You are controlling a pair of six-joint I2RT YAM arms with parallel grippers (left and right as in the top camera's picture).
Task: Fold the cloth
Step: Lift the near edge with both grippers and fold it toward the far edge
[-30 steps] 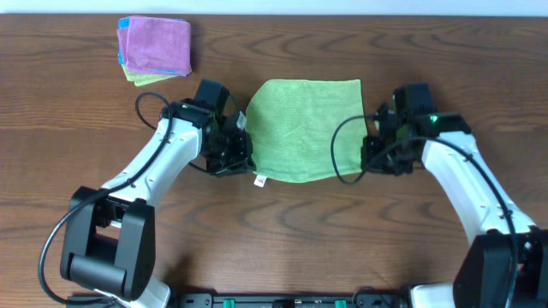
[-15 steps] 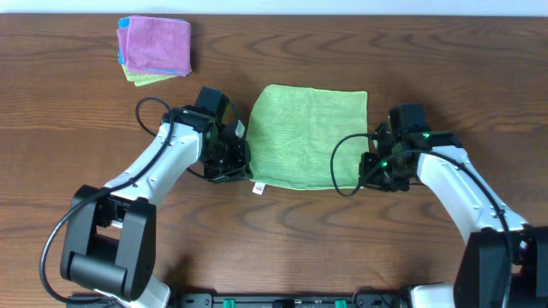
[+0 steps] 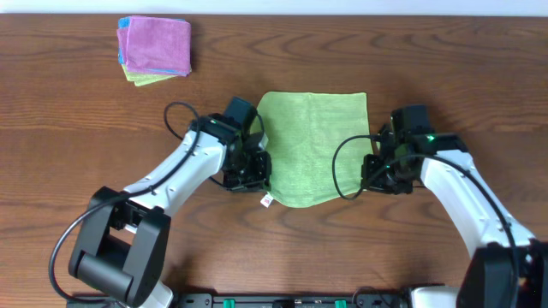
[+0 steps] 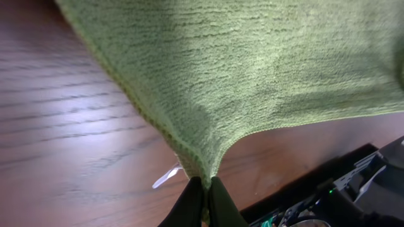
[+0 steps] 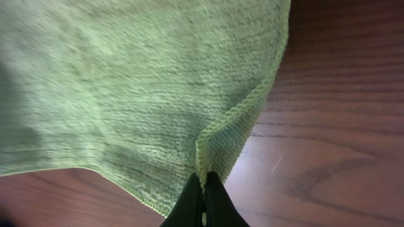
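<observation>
The green cloth (image 3: 312,145) sits in the middle of the overhead frame, just right of centre, on the brown table (image 3: 86,128). Its upper edge lies straight, and its lower edge bows in a curve between the two arms.

The left gripper (image 3: 261,175) is at the cloth's lower left corner. In the left wrist view its fingers (image 4: 192,200) are pinched tight together on that corner at the bottom of the frame, and the fabric fans up and away from them. A small white label (image 4: 167,178) sticks out just beside the pinch.

The right gripper (image 3: 370,167) is at the cloth's right edge, low down. In its own camera the fingers (image 5: 192,200) are clamped on a fold of the hem at the bottom centre, with cloth filling the upper left of the frame and bare wood to the right.

A pile (image 3: 154,47) of pink, blue and yellow-green cloths rests in the upper left corner of the overhead frame, well apart from both arms.
</observation>
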